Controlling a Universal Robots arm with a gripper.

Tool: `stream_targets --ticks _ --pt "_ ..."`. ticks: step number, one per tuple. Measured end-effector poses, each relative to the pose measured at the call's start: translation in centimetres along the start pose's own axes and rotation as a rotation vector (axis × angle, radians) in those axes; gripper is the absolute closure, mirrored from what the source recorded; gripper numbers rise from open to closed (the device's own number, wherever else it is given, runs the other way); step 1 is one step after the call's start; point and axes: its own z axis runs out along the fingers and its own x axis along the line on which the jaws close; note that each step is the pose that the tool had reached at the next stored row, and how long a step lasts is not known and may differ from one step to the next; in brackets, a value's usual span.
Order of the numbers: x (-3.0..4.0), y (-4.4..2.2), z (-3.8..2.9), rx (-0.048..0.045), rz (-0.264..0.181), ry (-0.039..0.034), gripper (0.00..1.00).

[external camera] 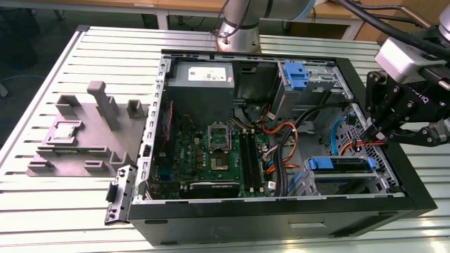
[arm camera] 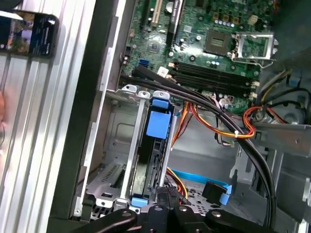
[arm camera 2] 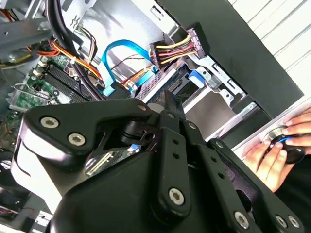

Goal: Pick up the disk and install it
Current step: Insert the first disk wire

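The silver hard drive in its blue plastic carrier (external camera: pixel 340 164) sits in the metal drive cage at a corner of the open black computer case (external camera: pixel 281 224). In the first wrist view it stands edge-on (arm camera: pixel 158 124) between the cage's rails, near the green motherboard (arm camera: pixel 204 29). My jaws hang just above that corner; spread or pressed together, I cannot tell. The case rests on the slatted aluminium worktop (external camera: pixel 56 203).

We see the gripper (arm camera 2: pixel 167 109) above the open case (arm camera 2: pixel 233 43) — a blue cable (arm camera 2: pixel 116 51) loops inside, a hand (arm camera 2: pixel 274 150) just outside.
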Motion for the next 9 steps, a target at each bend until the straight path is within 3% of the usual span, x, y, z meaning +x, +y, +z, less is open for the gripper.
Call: stream_targets --ticks 9 --pt "-0.11 -0.06 -0.61 0.0003 -0.017 0.0001 0.90"
